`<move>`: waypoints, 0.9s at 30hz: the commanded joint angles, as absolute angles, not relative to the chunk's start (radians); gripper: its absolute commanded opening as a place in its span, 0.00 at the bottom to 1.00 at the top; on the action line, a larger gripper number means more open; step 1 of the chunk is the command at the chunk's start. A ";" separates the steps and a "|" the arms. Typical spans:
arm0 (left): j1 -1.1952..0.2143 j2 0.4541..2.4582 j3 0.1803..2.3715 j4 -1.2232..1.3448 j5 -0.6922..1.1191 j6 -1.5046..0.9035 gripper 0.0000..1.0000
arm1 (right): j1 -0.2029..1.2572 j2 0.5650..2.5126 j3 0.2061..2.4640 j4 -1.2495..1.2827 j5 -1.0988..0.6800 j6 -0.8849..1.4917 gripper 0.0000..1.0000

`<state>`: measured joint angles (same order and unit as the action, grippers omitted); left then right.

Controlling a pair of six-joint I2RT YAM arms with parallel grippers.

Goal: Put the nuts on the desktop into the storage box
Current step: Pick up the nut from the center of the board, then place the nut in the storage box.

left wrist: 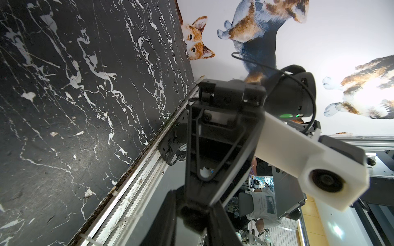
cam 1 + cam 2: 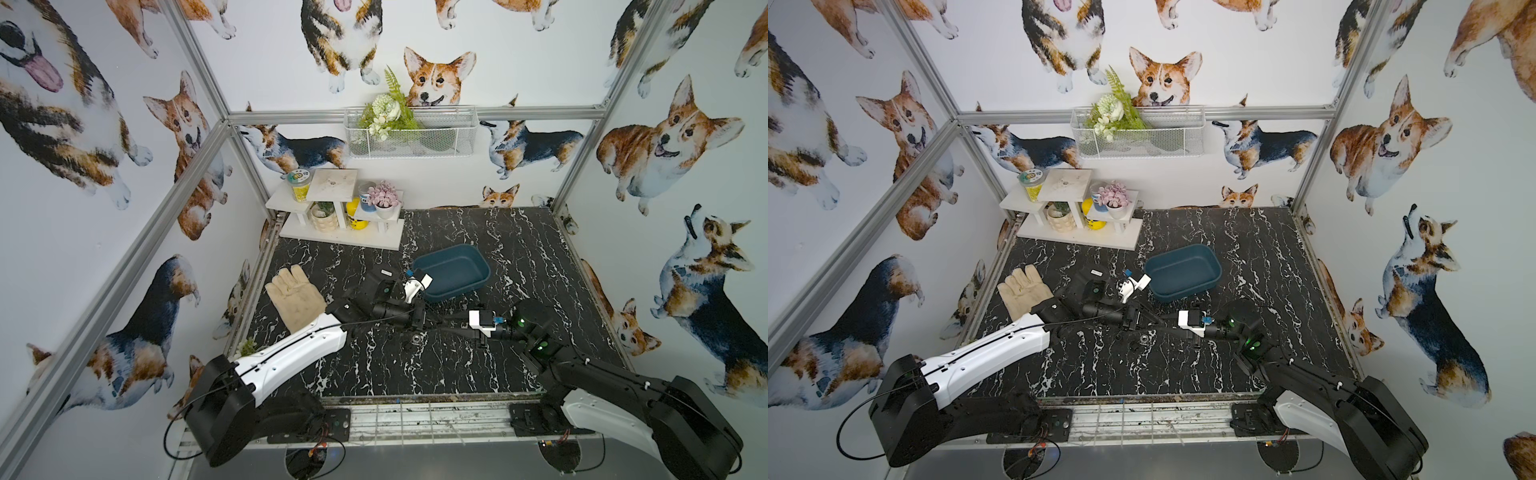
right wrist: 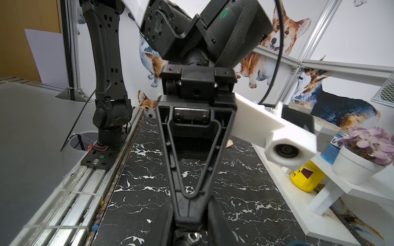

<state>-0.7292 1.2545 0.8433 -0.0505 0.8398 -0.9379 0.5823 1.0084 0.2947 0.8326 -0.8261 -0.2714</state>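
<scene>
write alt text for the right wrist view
The left gripper, fingers closed to a point, angles down toward the camera over the black marble desktop, with a hex nut just in front of its tip. A white shelf with a purple potted flower and yellow container stands alongside.

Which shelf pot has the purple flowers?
The plain white pot at the shelf's right end, beside the blue can; the ribbed cream pot under the middle step holds green leaves.
</scene>
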 commanded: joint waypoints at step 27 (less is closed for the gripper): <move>-0.620 1.264 0.901 -0.452 0.000 -0.596 1.00 | 0.310 1.592 0.997 -0.045 -0.205 -0.121 0.08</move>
